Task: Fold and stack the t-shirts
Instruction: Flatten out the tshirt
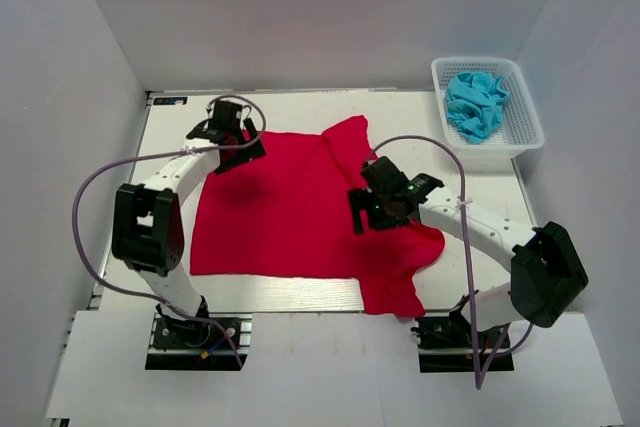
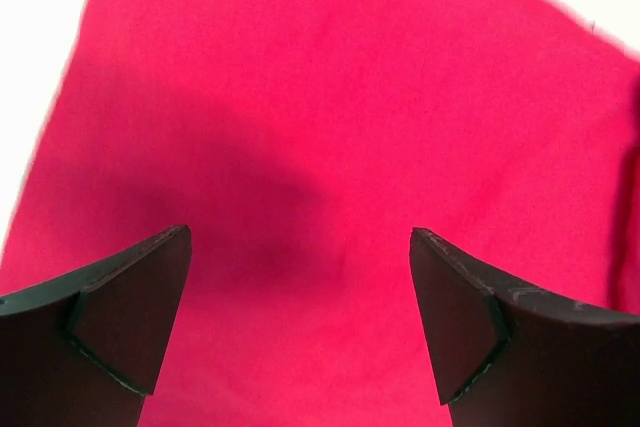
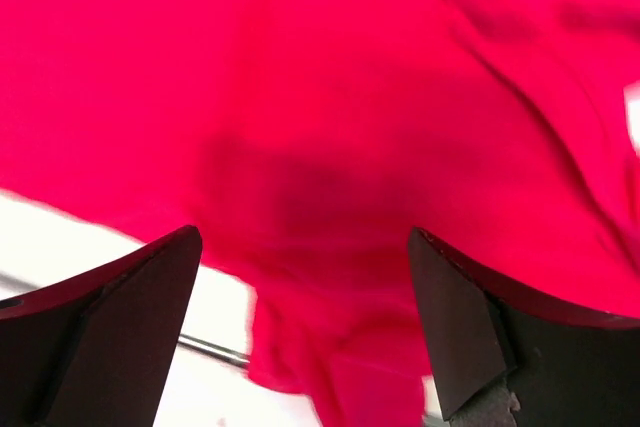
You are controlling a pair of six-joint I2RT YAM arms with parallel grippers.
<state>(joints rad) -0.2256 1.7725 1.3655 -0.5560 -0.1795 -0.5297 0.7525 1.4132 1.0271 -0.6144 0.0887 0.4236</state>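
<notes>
The red t-shirt [image 1: 290,212] lies spread on the white table, its right side rumpled and a sleeve hanging toward the near edge [image 1: 395,292]. The turquoise t-shirt [image 1: 477,102] sits crumpled in the white mesh basket. My left gripper [image 1: 238,150] hovers over the shirt's far left corner, jaws open and empty; red cloth [image 2: 330,127] fills its wrist view between the fingers [image 2: 130,317]. My right gripper [image 1: 368,212] is open and empty above the shirt's right part; its wrist view shows rumpled red cloth [image 3: 330,147] and the bunched sleeve [image 3: 330,367].
The white mesh basket [image 1: 520,137] stands at the back right corner of the table. White walls enclose the table on three sides. A bare strip of table [image 1: 280,292] shows in front of the red shirt.
</notes>
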